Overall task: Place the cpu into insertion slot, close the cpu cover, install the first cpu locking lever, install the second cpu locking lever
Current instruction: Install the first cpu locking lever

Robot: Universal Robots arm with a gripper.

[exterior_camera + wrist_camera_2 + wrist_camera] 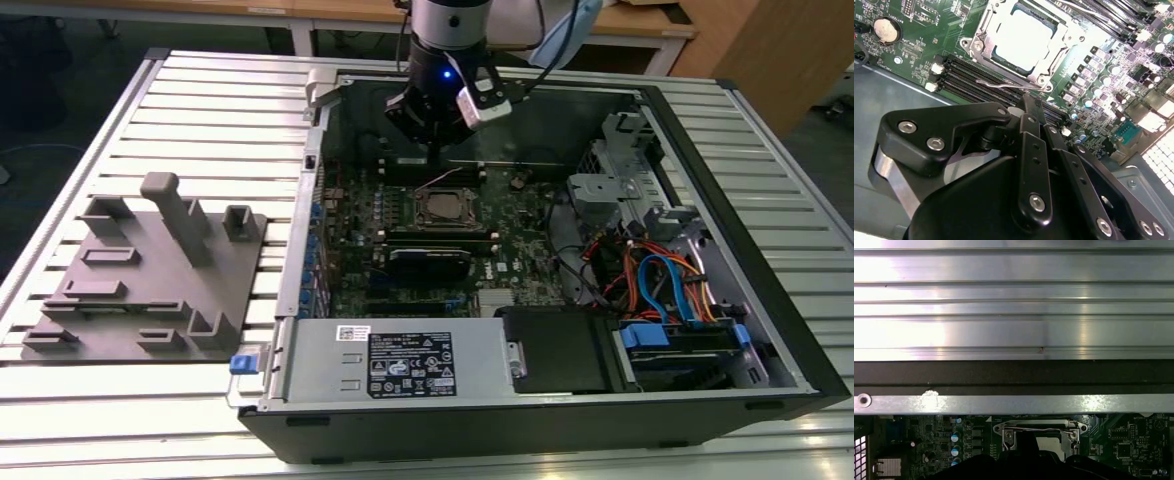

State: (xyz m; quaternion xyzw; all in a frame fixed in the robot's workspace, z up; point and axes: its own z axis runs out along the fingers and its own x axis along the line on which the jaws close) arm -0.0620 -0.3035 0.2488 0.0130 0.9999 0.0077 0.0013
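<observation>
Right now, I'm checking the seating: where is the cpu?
In the second wrist view the cpu lies in the insertion slot, framed by the cpu cover, beside the long memory slots; in the exterior view it sits close to the gripper.

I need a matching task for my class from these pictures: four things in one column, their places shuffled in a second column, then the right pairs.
Things
1. cpu
2. end effector
3. grey block
4. blue cables

Places
A. on the table, at the exterior view's left of the case
B. inside the case, toward the exterior view's right
C. over the motherboard, close to the cover
D. under the cover's window

Pairs: 1-D, 2-C, 3-A, 4-B
</observation>
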